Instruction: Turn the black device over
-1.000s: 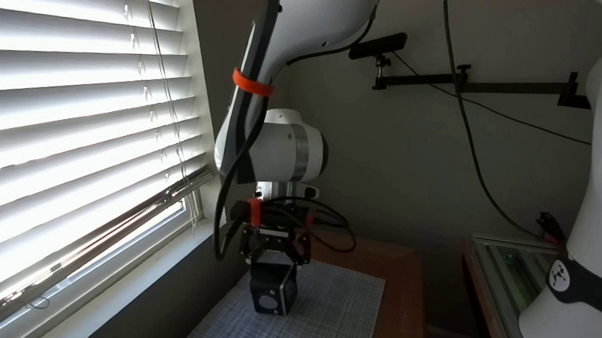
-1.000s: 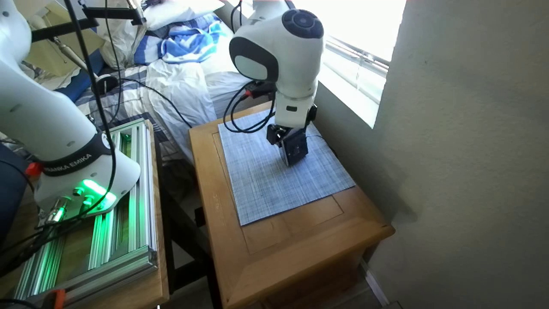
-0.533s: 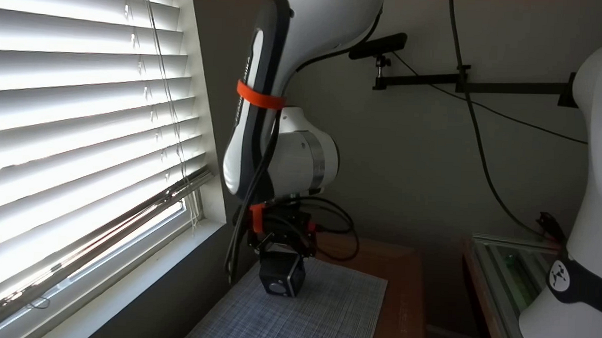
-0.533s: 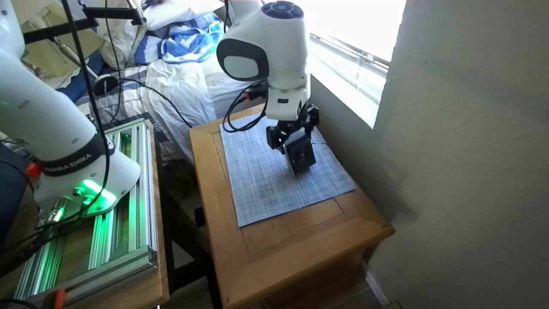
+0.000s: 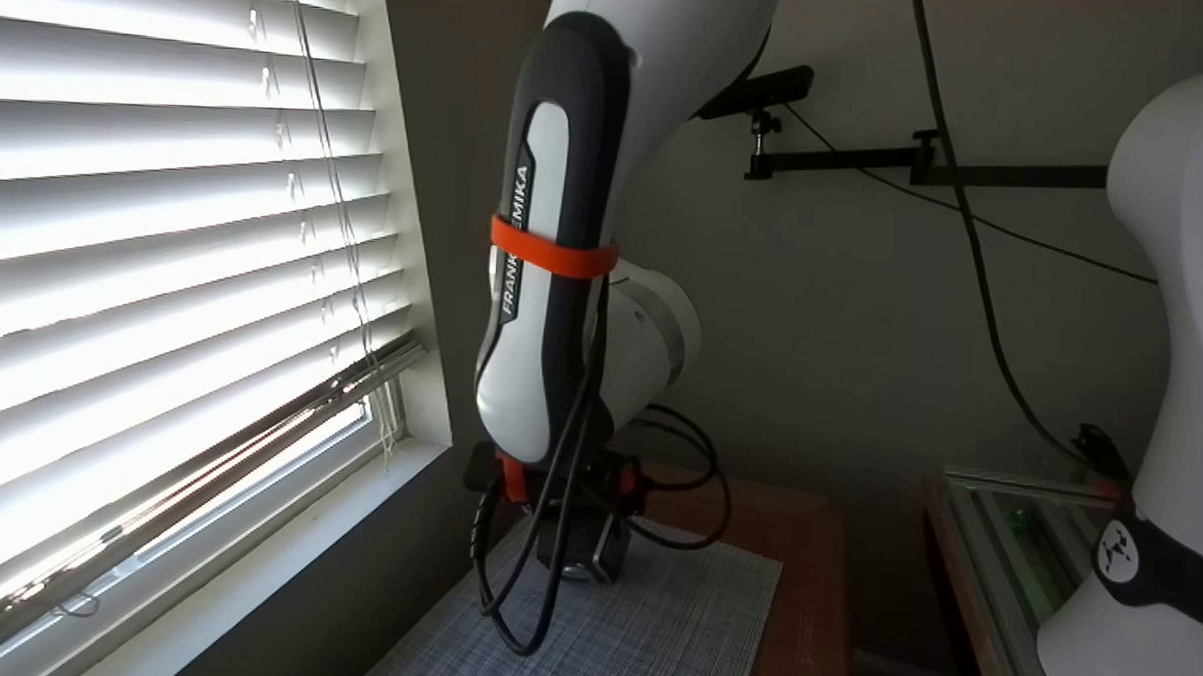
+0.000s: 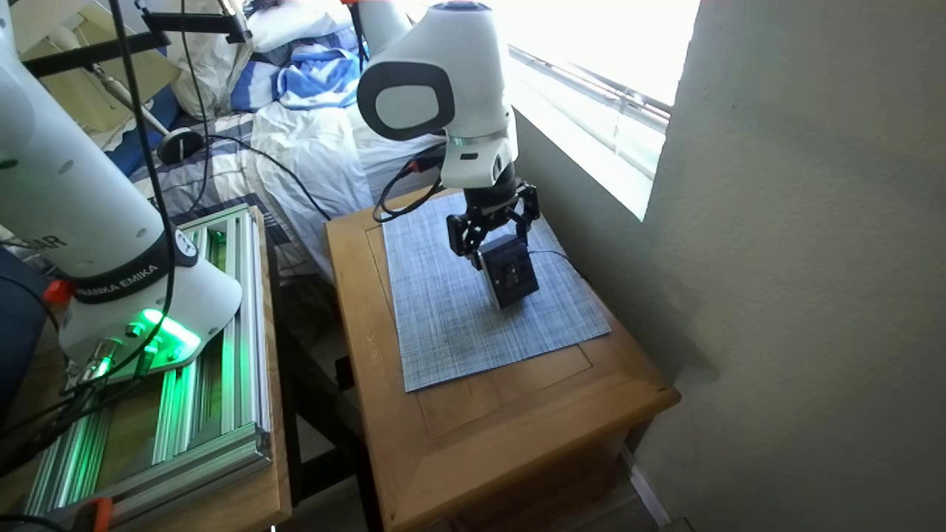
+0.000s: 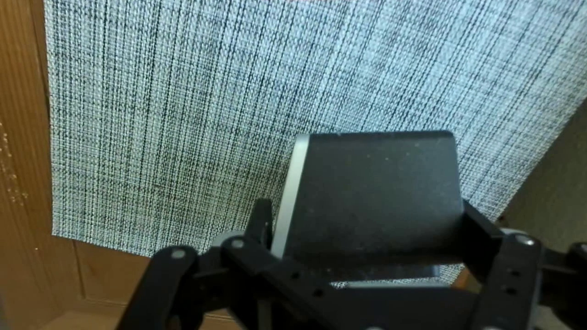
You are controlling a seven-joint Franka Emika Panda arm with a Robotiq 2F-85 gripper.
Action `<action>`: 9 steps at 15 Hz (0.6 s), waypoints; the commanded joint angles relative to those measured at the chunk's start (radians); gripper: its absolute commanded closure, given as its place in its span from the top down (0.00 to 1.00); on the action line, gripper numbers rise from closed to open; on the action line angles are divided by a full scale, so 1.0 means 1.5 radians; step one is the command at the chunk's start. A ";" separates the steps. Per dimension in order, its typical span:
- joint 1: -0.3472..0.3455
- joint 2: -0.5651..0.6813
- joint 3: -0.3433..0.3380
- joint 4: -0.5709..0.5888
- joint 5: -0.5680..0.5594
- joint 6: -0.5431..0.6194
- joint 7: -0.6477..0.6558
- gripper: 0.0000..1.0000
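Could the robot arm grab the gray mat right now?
Probably not: the end effector looks busy gripping the black device, which pokes out below it and blocks the way to the mat. It would likely have to let go first.

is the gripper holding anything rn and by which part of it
Yes, the black device. The fingers hold it across two opposite sides, one of them silver-edged, near its upper end.
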 commanded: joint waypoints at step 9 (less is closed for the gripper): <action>0.035 0.001 -0.016 0.001 -0.134 -0.009 0.150 0.68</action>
